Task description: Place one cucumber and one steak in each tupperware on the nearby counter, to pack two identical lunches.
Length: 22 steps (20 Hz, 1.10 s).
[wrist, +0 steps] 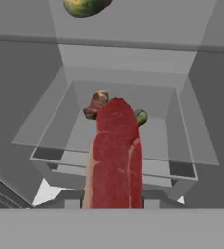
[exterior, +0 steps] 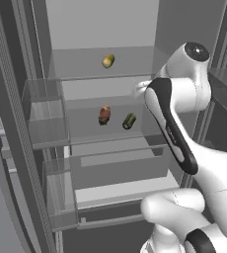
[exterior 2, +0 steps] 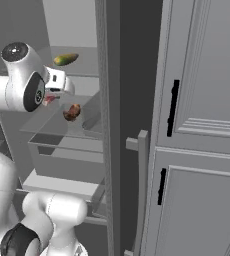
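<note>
Pincer (wrist: 113, 204) clamps a red steak (wrist: 115, 155), raised before the open fridge; on the glass shelf (exterior: 86, 136) behind, second steak (exterior: 104, 114), cucumber (exterior: 129, 121) at its three o'clock.

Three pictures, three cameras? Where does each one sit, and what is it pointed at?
Left base view: behind the arm's left, facing the open fridge shelves; white arm at right.
Right base view: behind its right, facing the fridge and grey cabinet doors; arm at left.
Hand view: on the hand, looking along a gripped steak.
Both base views share the brown food on the shelf.
</note>
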Motion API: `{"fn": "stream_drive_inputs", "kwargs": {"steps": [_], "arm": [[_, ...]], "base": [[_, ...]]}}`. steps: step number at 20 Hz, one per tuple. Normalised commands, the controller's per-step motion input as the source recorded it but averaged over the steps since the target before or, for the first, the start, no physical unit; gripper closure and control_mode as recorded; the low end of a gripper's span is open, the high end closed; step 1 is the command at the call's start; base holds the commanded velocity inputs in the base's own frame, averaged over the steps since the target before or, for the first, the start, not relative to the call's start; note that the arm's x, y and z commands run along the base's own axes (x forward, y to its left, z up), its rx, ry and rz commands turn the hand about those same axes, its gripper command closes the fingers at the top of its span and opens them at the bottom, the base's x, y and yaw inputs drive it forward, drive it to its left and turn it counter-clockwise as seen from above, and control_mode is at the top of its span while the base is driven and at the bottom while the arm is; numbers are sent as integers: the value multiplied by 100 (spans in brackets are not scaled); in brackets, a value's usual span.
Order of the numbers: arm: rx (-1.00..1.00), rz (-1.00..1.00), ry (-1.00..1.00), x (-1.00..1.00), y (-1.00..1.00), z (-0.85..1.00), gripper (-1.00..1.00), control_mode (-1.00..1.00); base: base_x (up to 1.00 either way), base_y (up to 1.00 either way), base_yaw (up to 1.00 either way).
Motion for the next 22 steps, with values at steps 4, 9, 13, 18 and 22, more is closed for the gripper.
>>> {"fn": "stream_drive_inputs", "kwargs": {"steps": [4,9,13,18,22], "arm": [[0,2,0,-100,0,-25,100,-100],[0,1,2,-93,0,-60,100,-100],[0,0,7,-52,0,-20,100,-100],[0,0,3,-4,0,-2,100,-100],[0,0,0,0,0,0,100,100]], "base": [[0,0,0],[0,0,0],[0,0,0],[0,0,0],[-27,0,0]]}}
